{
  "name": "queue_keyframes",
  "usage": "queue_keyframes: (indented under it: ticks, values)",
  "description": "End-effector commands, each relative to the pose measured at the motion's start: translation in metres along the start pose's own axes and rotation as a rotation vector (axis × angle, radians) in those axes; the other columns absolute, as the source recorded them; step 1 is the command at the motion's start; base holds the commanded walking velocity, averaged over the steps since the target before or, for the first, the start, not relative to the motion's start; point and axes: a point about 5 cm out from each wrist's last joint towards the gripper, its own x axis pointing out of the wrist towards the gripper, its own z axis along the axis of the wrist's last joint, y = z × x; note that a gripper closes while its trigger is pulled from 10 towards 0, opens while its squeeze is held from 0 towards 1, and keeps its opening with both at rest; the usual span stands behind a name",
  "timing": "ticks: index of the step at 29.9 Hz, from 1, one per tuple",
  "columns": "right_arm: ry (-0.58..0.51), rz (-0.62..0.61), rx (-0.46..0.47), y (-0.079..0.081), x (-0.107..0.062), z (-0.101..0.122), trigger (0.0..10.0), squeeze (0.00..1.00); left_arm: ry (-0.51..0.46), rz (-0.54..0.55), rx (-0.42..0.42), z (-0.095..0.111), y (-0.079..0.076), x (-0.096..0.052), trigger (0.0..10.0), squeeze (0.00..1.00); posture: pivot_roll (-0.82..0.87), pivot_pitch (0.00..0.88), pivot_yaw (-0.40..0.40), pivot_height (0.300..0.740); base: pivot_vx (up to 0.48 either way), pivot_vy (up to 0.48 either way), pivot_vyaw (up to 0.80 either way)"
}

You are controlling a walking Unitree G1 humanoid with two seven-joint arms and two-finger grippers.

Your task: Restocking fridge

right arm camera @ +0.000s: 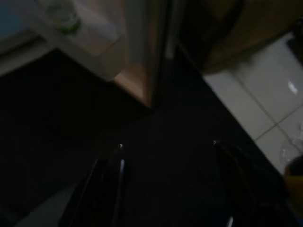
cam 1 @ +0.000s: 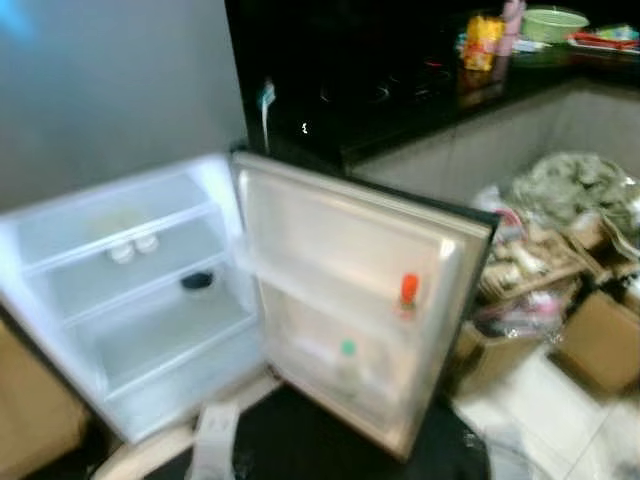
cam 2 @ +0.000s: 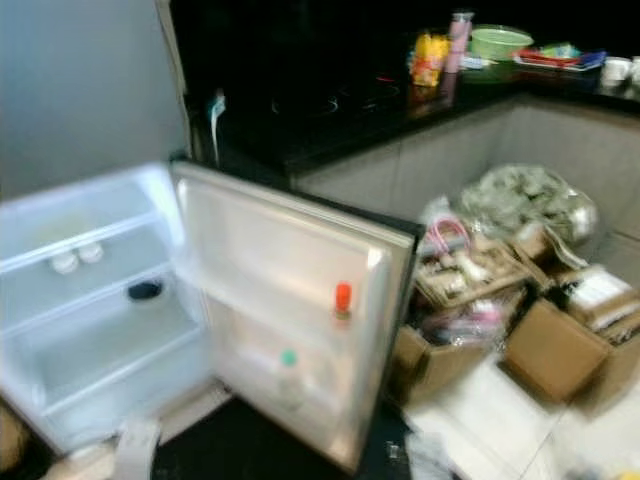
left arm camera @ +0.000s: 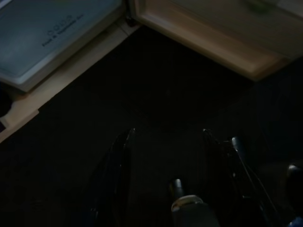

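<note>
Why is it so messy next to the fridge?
Beside the open fridge door, cardboard boxes and a stuffed plastic bag lie heaped on the floor, some boxes tipped and spilling packets. The fridge itself looks tidy and nearly bare. Both grippers hang open above the dark mat.

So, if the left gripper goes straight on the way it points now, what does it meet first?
Probably the dark floor mat; the left gripper is empty and points down at it, short of the fridge door. Depth is unclear.

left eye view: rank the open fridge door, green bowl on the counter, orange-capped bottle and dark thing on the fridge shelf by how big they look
1. Fridge door, by far the largest.
2. Green bowl.
3 and 4. Orange-capped bottle and dark thing look about alike; blur makes ranking them unsure. The bowl sits farther from the camera, so its real size may be greater.
</note>
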Motion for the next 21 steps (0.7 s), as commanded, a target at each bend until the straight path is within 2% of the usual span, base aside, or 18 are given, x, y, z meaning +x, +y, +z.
queue_keyframes:
  ticks: [1,19,21]
  values:
    - [-0.018,0.008,-0.005,0.0016,0.0020,0.0063,10.0,0.00,0.001,0.006,0.011,0.0012,0.0015,0.0003,10.0,0.00,-0.06,0.018,0.018,0.740,0.000,0.000,0.00]
    - [-0.048,0.012,-0.011,0.0037,0.0032,0.0119,10.0,0.00,-0.035,0.021,0.016,0.0092,0.0019,0.0023,10.0,0.00,-0.06,0.012,0.020,0.740,0.000,0.000,0.00]
    - [-0.053,0.012,-0.009,0.0035,0.0036,0.0133,10.0,0.00,-0.040,0.017,0.015,0.0105,0.0012,0.0028,10.0,0.00,-0.06,0.009,0.024,0.740,0.000,-0.277,0.00]
